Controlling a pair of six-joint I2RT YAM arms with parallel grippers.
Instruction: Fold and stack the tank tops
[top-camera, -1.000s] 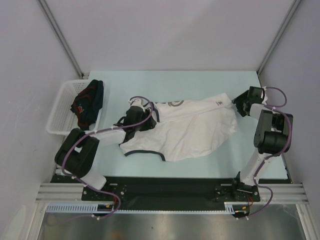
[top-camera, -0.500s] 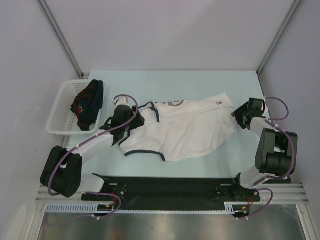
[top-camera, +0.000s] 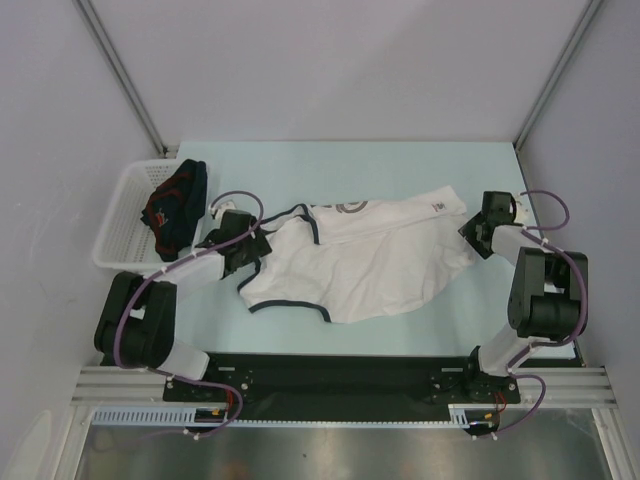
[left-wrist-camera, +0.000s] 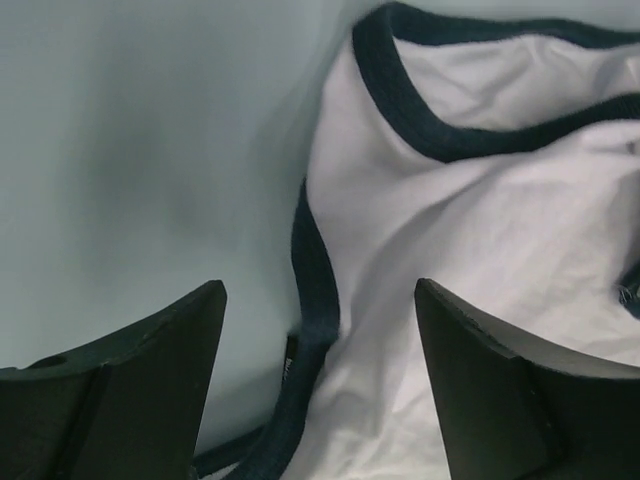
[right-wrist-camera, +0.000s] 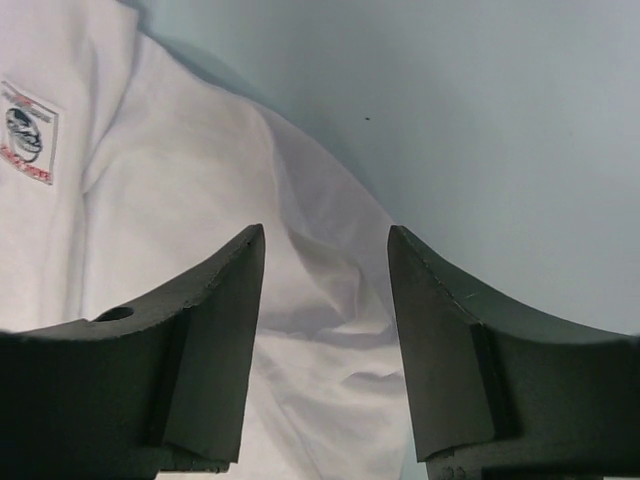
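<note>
The white tank top (top-camera: 375, 260) lies spread and rumpled across the middle of the table, its dark trim (left-wrist-camera: 318, 300) curling along the left side. My left gripper (top-camera: 262, 246) sits low at that left edge. It is open (left-wrist-camera: 320, 290), with a trimmed strap lying loose between the fingers. My right gripper (top-camera: 472, 234) is at the top's right edge, also open (right-wrist-camera: 325, 232), and white cloth (right-wrist-camera: 300, 290) lies under and between its fingers without being pinched. The navy tank top (top-camera: 178, 205) with dark-red trim is bunched in the basket.
A white wire basket (top-camera: 118, 215) stands at the table's left edge, close behind my left arm. The enclosure's walls and corner posts close in both sides. A small printed label (right-wrist-camera: 26, 146) shows on the white cloth near my right gripper.
My left gripper has drawn back leftward off the white top and its jaws have widened, leaving the strap on the table. My right gripper has come down to the top's right edge.
</note>
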